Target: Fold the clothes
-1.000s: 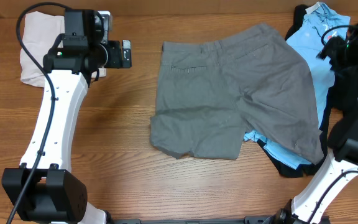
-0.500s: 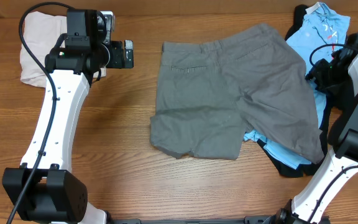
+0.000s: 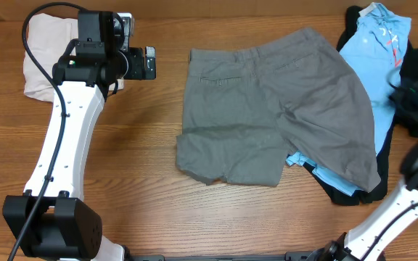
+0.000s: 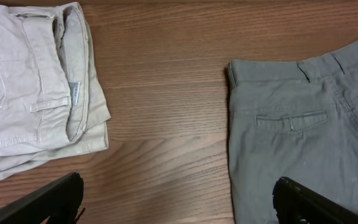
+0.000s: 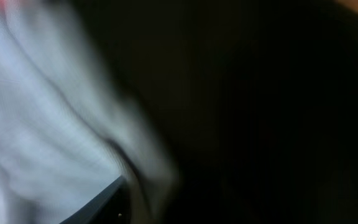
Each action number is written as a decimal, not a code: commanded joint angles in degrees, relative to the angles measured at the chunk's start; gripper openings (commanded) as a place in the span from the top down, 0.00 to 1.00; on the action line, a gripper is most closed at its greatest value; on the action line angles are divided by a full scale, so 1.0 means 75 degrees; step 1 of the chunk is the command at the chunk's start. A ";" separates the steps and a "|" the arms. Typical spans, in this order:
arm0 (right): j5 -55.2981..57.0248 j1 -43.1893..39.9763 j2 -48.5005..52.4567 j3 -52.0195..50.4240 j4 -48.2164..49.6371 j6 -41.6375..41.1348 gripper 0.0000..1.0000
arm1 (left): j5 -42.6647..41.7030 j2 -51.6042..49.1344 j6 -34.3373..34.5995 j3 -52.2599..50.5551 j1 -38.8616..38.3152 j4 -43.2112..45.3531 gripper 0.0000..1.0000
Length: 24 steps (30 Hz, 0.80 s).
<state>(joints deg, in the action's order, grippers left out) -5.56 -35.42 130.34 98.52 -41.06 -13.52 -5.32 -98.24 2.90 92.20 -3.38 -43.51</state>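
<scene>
A wooden table (image 3: 144,123) carries grey shorts (image 3: 267,109), folded beige shorts (image 3: 41,58), and a blue-and-black garment pile (image 3: 372,51).

Matt woven grey shorts (image 3: 267,109) on smooth wood-grain table (image 3: 136,145)

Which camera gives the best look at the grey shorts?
Overhead: the grey shorts show whole. Left wrist catches only their waistband corner and a back pocket. Right wrist shows only blurred pale and black cloth.

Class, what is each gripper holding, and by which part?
The left gripper is open, holding nothing. The right gripper, blurred near the black garment, cannot be told.
</scene>
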 commanded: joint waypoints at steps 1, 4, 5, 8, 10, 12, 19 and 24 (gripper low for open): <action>0.1192 -0.0877 0.0469 -0.0111 0.0012 -0.0003 0.51 | -0.0026 0.0114 0.0041 0.0178 -0.0026 0.0087 0.00; 0.1087 -0.1055 0.0469 0.0428 -0.0274 0.0058 0.51 | -0.0023 0.0114 0.0041 0.0175 -0.0026 0.0125 0.00; 0.0985 -0.1058 0.0469 0.0749 -0.0533 0.0064 0.50 | -0.0023 0.0114 0.0038 0.0175 -0.0026 0.0131 0.00; 0.0638 -0.0979 0.0469 0.1827 -0.1352 0.0201 0.44 | -0.0026 0.0114 0.0041 0.0175 -0.0026 0.0154 0.00; 0.0268 -0.0828 0.0469 0.3008 -0.2355 0.0204 0.40 | -0.0026 0.0114 0.0041 0.0178 -0.0026 0.0169 0.00; -0.0128 -0.0682 0.0469 0.3861 -0.3165 0.0221 0.36 | -0.0026 0.0114 0.0041 0.0175 -0.0026 0.0187 0.00; -0.1405 0.0388 0.0472 0.5310 -0.5878 0.1329 0.31 | -0.0029 0.0114 0.0041 0.0175 -0.0026 0.0198 0.00; -0.1131 0.1320 0.0472 0.4401 -0.6146 0.1877 0.30 | -0.0029 0.0114 0.0041 0.0175 -0.0023 0.0149 0.00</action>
<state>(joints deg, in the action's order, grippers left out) -13.52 -29.61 134.10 135.70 -86.78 -4.27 -5.32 -98.26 2.87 92.20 -3.38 -42.26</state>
